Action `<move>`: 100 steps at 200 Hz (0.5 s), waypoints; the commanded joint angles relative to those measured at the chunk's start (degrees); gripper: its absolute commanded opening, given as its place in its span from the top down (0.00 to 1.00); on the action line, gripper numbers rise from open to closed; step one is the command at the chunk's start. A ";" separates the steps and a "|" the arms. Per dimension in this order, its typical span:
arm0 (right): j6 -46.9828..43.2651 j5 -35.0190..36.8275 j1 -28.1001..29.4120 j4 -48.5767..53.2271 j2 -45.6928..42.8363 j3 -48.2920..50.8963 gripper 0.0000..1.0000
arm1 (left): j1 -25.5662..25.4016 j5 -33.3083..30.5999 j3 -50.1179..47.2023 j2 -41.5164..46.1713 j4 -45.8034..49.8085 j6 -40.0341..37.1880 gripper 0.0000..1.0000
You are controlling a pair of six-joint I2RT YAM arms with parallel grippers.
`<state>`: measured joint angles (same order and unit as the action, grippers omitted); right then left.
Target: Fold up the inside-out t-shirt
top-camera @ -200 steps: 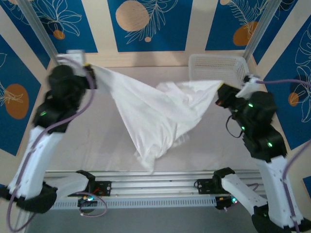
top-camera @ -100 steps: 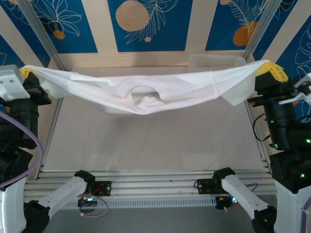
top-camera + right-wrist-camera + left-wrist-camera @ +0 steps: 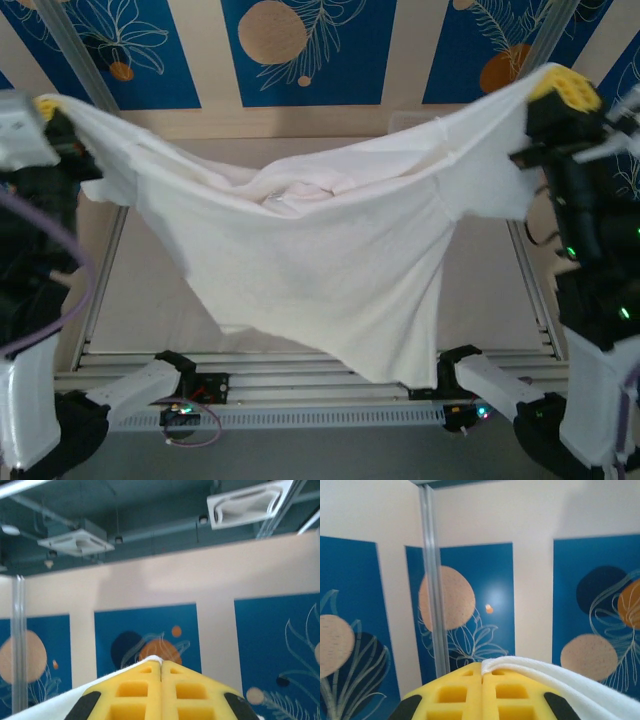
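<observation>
While the left gripper point(image 3: 48, 108) rides high at the left edge of the overhead view, its yellow fingers are clenched on one top corner of the inside-out t-shirt point(image 3: 320, 260). The left wrist camera confirms it: the two pads of the left gripper point(image 3: 481, 677) meet with no gap, and white cloth point(image 3: 550, 680) comes out of the seam and drapes away over the right-hand pad.

Moving across, the shirt hangs spread wide between both arms, well above the table point(image 3: 130, 300). Its top edge sags in the middle, where the collar point(image 3: 300, 190) bunches up. The lower edge slants down to a point near the front rail point(image 3: 300, 375), right of centre.

Over on the right, the right gripper point(image 3: 565, 88) is just as high and pinches the other top corner. From its wrist camera, the right gripper point(image 3: 161, 672) shows pads pressed flush, with cloth point(image 3: 55, 707) trailing off to the lower left.
</observation>
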<state>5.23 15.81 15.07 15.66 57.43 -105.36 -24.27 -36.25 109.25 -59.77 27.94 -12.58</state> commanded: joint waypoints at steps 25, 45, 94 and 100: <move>-3.84 -0.33 -2.27 1.51 15.88 6.49 1.00 | 7.60 7.20 -8.11 -15.18 0.62 7.04 1.00; -3.41 0.52 -5.77 0.33 23.32 8.02 1.00 | 12.95 12.30 -8.74 -23.54 -1.04 10.77 1.00; -1.72 -6.20 -8.81 26.95 47.72 -20.82 0.36 | 20.95 20.98 6.13 -46.36 0.38 13.44 0.24; -2.60 -6.84 -8.74 28.47 48.28 -22.25 0.34 | 21.55 22.98 8.11 -47.49 1.89 13.61 0.21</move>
<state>4.01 12.19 5.43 31.94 104.88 -116.51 -5.63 -20.84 107.57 -104.79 28.49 -1.69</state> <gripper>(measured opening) 0.606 0.578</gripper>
